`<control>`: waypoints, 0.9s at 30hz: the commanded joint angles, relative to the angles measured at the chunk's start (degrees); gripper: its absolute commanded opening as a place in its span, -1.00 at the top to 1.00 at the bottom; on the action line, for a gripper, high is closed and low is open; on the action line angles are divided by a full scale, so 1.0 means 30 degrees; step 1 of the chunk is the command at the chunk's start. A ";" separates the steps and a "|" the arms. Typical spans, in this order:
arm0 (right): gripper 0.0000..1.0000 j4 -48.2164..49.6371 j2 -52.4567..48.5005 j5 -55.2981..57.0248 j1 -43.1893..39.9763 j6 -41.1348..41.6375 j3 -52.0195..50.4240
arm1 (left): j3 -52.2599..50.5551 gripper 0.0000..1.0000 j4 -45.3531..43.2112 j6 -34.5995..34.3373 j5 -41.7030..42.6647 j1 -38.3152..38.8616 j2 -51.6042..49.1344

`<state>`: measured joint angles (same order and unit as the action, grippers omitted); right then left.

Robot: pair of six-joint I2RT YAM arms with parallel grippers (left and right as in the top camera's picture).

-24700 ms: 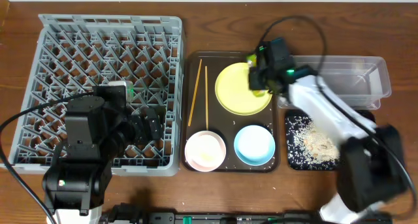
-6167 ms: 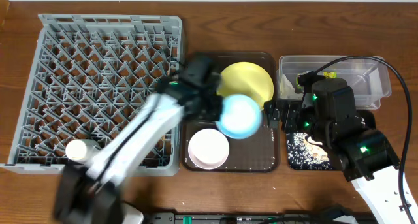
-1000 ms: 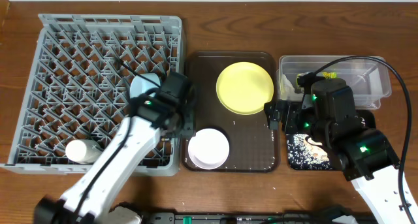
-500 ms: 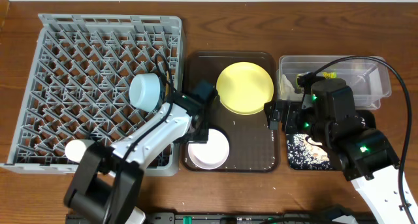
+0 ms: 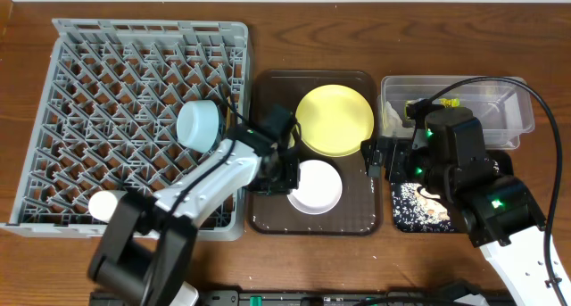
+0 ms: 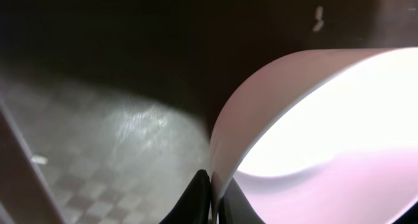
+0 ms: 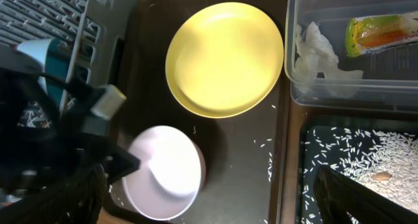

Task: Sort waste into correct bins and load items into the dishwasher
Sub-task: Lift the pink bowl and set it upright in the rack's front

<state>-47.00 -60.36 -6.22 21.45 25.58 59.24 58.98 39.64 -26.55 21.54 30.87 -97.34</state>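
My left gripper (image 5: 284, 169) (image 6: 214, 179) is shut on the rim of the white-pinkish bowl (image 5: 318, 186) (image 6: 326, 132) (image 7: 166, 178), over the brown tray. The yellow plate (image 5: 335, 119) (image 7: 224, 57) lies on that tray just behind the bowl. A light blue bowl (image 5: 199, 125) and a small white cup (image 5: 107, 203) sit in the grey dishwasher rack (image 5: 116, 65). My right gripper (image 5: 379, 154) (image 7: 219, 208) hangs open between the brown tray and the bins, holding nothing. The clear tub (image 5: 504, 119) holds the snack wrapper (image 7: 382, 33) and the tissue (image 7: 313, 51).
The brown tray (image 5: 357, 215) carries scattered rice grains. The black tray (image 5: 406, 208) in front of the tub is covered in rice crumbs (image 7: 366, 152). My right arm's body and cable hang over the black tray and the tub.
My left gripper has closed on the white-pinkish bowl's rim, and the bowl has shifted right and toward the plate. The right arm has moved up and aside, and its gripper has opened.
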 commanded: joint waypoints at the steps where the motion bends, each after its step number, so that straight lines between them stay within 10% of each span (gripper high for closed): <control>1: -0.98 -0.0058 -0.0007 -0.0022 -0.0255 0.0022 0.0248 | 0.0903 0.85 0.0750 0.0903 0.0357 -0.1399 0.3337; 15: -0.98 0.0015 -0.0007 -0.0015 -0.0255 0.0022 0.0248 | 0.0969 0.85 0.7548 -0.2025 -2.2586 -0.4648 1.3806; 27: -0.98 0.0226 -0.0131 -0.0015 -0.0255 0.0022 0.0248 | -0.0117 0.84 0.8218 -0.4182 -2.7139 -0.4641 0.8728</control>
<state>-46.57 -60.40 -6.22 21.45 25.58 59.24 59.35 64.14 -36.80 -52.58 17.02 -65.91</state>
